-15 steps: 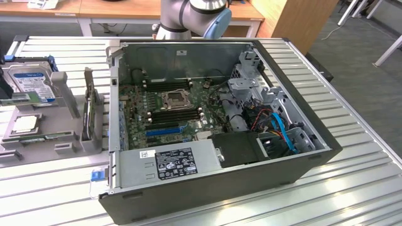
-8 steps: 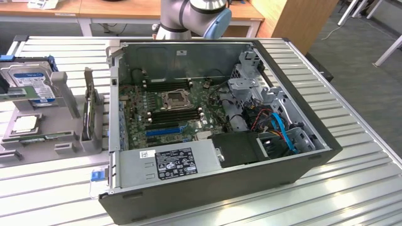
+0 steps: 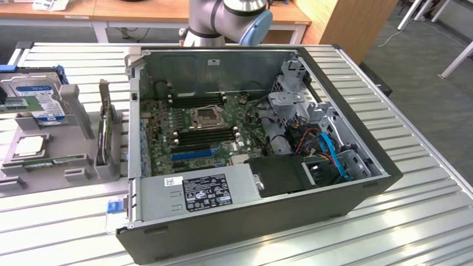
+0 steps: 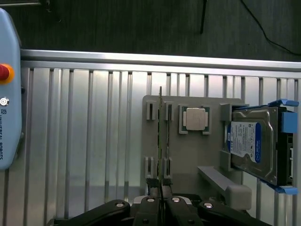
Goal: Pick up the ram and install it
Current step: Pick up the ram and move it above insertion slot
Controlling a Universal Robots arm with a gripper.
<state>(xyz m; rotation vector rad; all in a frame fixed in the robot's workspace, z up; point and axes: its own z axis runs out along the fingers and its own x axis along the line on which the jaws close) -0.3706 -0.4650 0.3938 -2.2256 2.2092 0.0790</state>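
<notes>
I see the ram (image 4: 160, 141) held on edge above the gray tray (image 4: 188, 155), lined up with my gripper (image 4: 160, 202), jaws squeezed shut on it.

What I can read from here
"UNIVERSAL ROBOTS" runs down the pale-blue pendant (image 4: 7, 117). The print on the hard drive's blue label (image 4: 243, 141) and the power supply's sticker (image 3: 207, 191) is too small for me to read.

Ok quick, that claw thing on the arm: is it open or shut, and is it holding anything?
Gripper: closed, holding the ram above the grey tray.
</notes>
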